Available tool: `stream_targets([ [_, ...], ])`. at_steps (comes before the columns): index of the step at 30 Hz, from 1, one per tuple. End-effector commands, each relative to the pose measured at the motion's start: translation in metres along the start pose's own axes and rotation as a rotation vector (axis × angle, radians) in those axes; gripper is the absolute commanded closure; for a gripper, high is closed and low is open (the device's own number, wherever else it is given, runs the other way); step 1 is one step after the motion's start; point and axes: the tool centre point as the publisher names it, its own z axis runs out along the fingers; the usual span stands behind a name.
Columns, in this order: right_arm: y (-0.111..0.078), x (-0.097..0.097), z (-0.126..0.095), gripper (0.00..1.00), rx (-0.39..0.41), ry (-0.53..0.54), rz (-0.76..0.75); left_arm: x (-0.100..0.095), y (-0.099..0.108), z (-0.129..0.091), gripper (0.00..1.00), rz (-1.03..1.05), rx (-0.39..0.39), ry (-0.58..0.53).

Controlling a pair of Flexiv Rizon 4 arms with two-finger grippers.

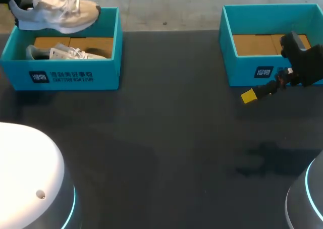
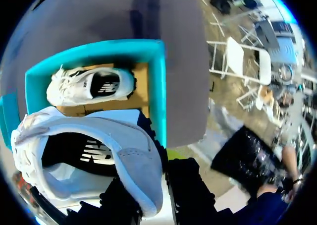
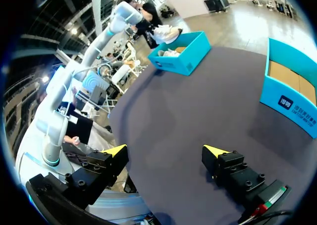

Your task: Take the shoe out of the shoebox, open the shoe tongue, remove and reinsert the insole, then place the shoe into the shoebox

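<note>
1. The held shoe (image 1: 55,12) was seen aloft over the back rim of the left shoebox (image 1: 60,75). It was pinched by the left claw (image 2: 148,180) at what looked like the collar/side wall nr the heel, though the exact bite was partly hidden. A second shoe (image 1: 65,52) lay inside the same box, directly below.
2. Risk 1: a slip was judged likely if only soft upper was gripped. The shoe hung out to one side of the claw, so it could be twisted free by its own wt. A drop would prob. be taken by the second shoe or the box rim.
3. Risk 2: the sole or laces could be snagged on the teal wall if the shoe were carried forward too low, and the light box might be dragged w/ it.
4. Risk 3: the box stood at the far edge of the desk (image 1: 166,138), nr its left side, so little margin was left there.
5. The right claw (image 3: 166,153) was held spread, w/ nothing btwn its yellow tips, just in front of the right shoebox (image 1: 272,67), whose cardboard floor was bare. A knock on that front wall was judged poss. on a careless swing.
6. Open room: a wide stretch of dark desk lay btwn and in front of the two boxes. It was judged the best spot for the shoe to be set down and for the tongue/insole work.
</note>
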Motion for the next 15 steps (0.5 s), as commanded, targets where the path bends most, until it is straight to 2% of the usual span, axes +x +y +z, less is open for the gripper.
stream_targets([
  [1,0.0006,0.0000,0.0010,0.00,0.002,-0.002,0.002,0.0020,-0.0104,-0.0019,1.00,0.105,-0.129,-0.009],
  [15,0.0006,0.0000,0.0010,0.00,0.002,-0.002,0.002,-0.0038,-0.0123,0.0014,1.00,0.016,-0.085,-0.007],
])
